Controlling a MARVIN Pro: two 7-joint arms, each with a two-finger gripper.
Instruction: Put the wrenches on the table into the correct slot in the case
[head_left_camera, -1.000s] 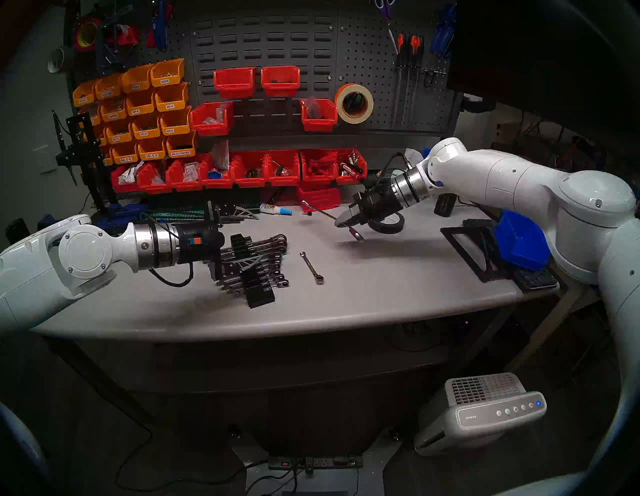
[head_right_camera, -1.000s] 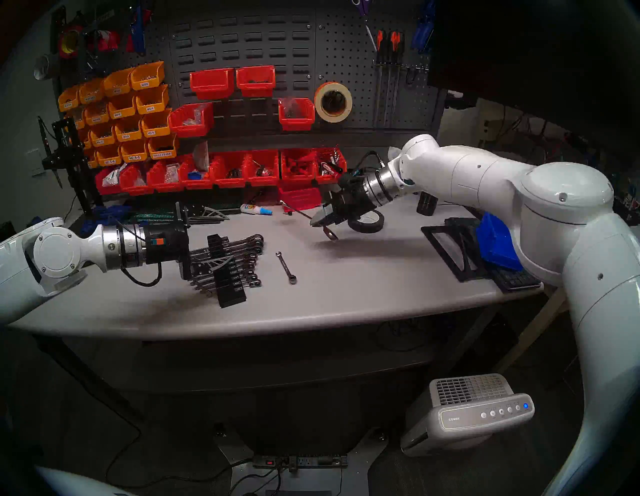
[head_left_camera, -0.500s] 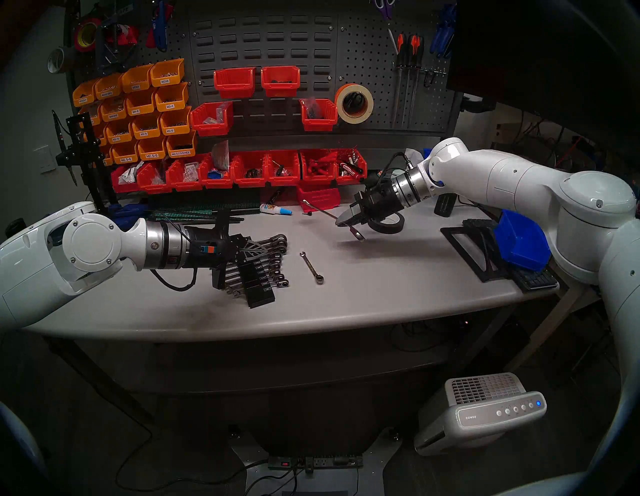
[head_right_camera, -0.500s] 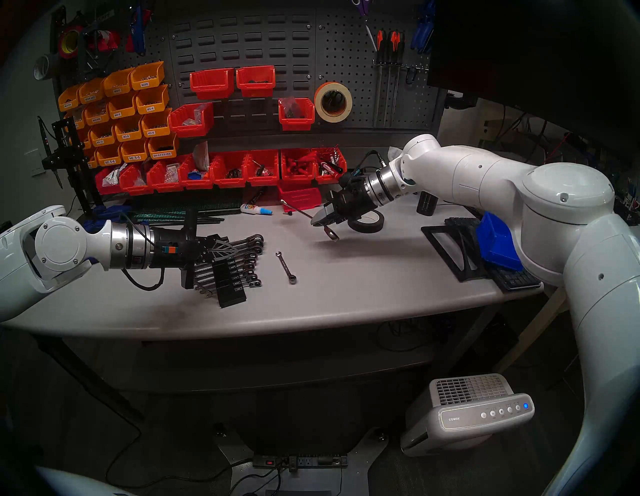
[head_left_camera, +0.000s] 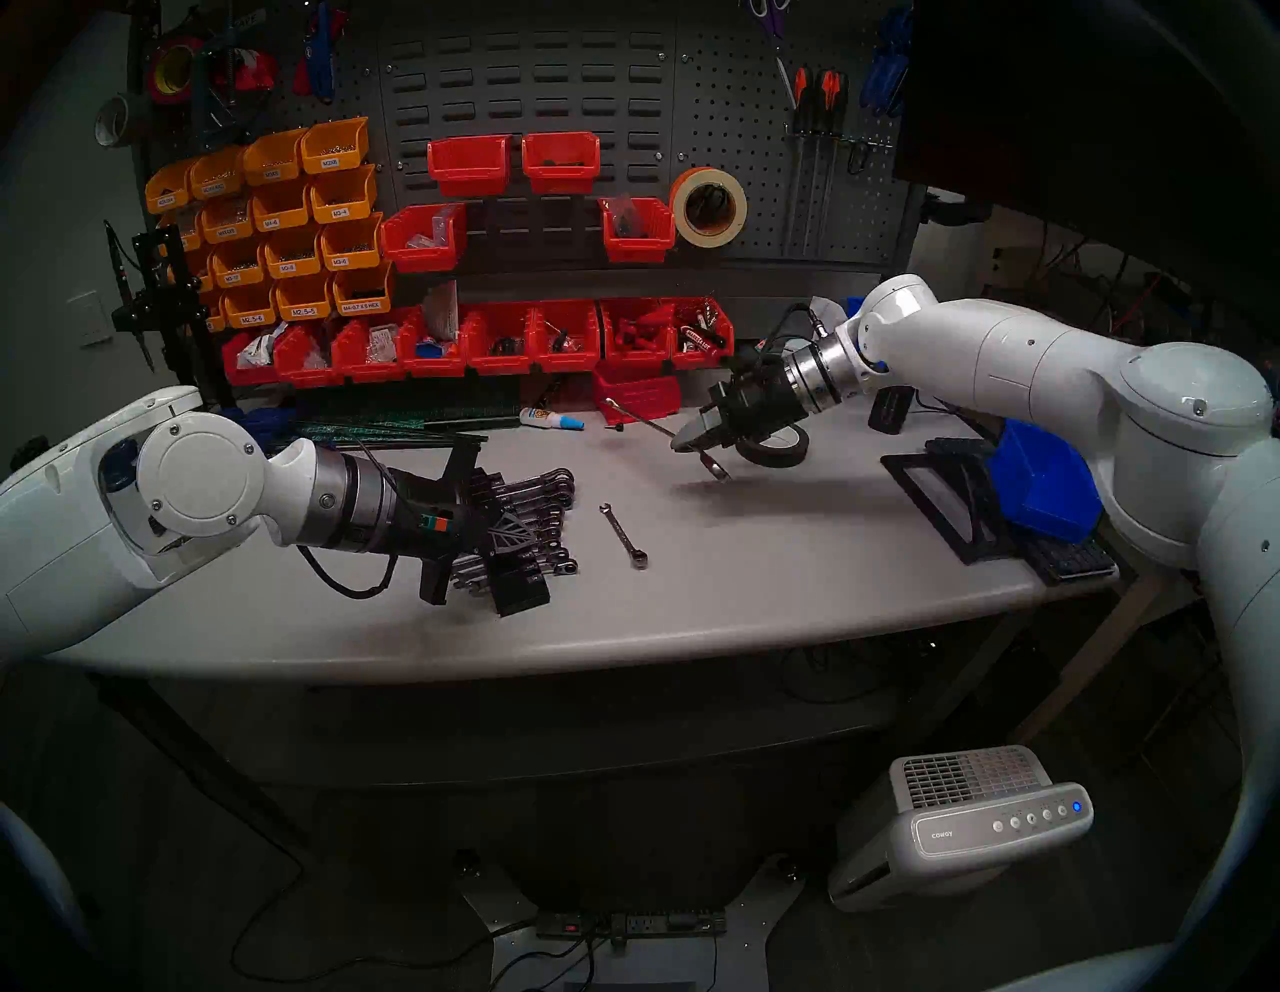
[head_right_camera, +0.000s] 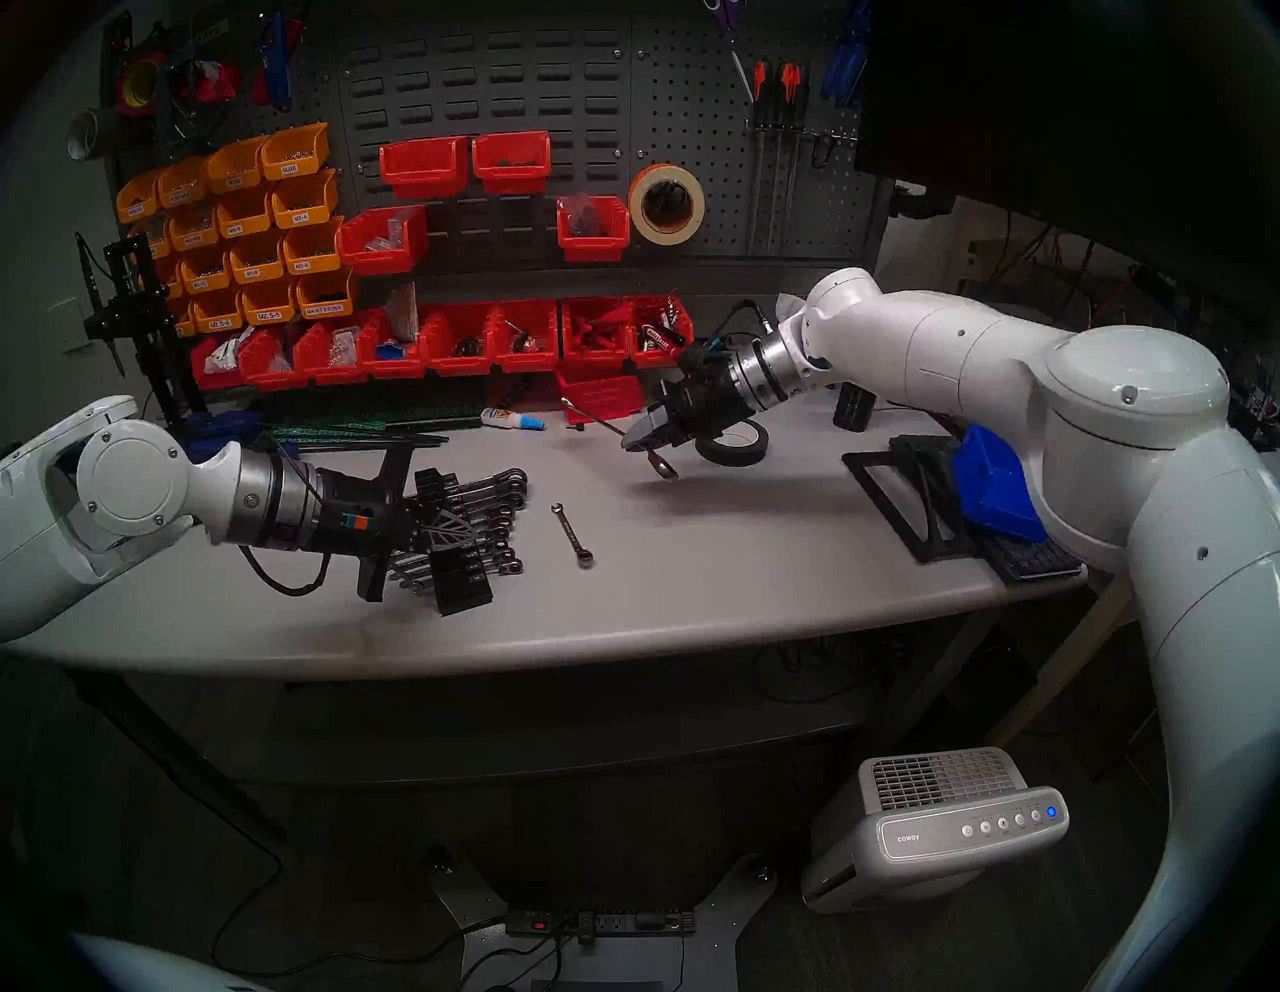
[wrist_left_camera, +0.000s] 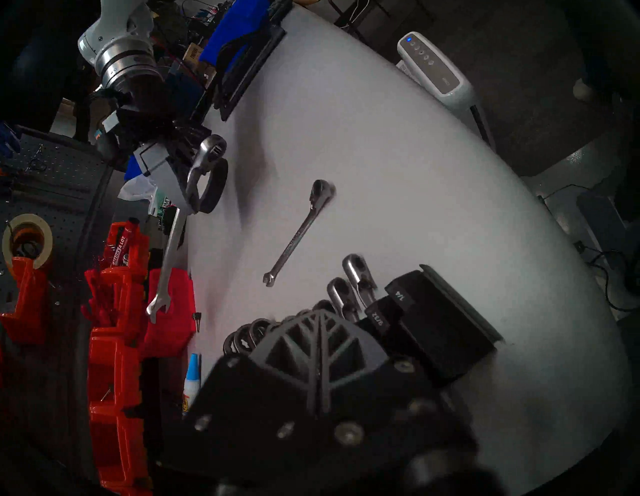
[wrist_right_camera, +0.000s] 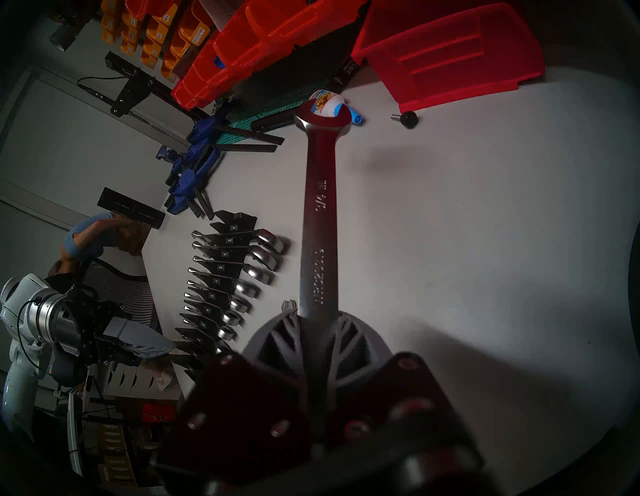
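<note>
My right gripper is shut on the long thick wrench and holds it tilted above the back of the table. In the right wrist view its fingers clamp the shank of this wrench, open end away. The short thin wrench lies flat on the table right of the case, a black rack holding several mid-sized wrenches. My left gripper is shut and empty, hovering over the rack's middle. In the left wrist view the short wrench lies beyond the rack.
A black tape roll lies right under my right wrist. A glue bottle, a small black knob and red bins line the back. A black frame and blue box stand at right.
My left arm has swung forward and rolled its wrist, bringing the shut gripper down over the rack's nearer half. My right gripper has barely moved with the long wrench.
</note>
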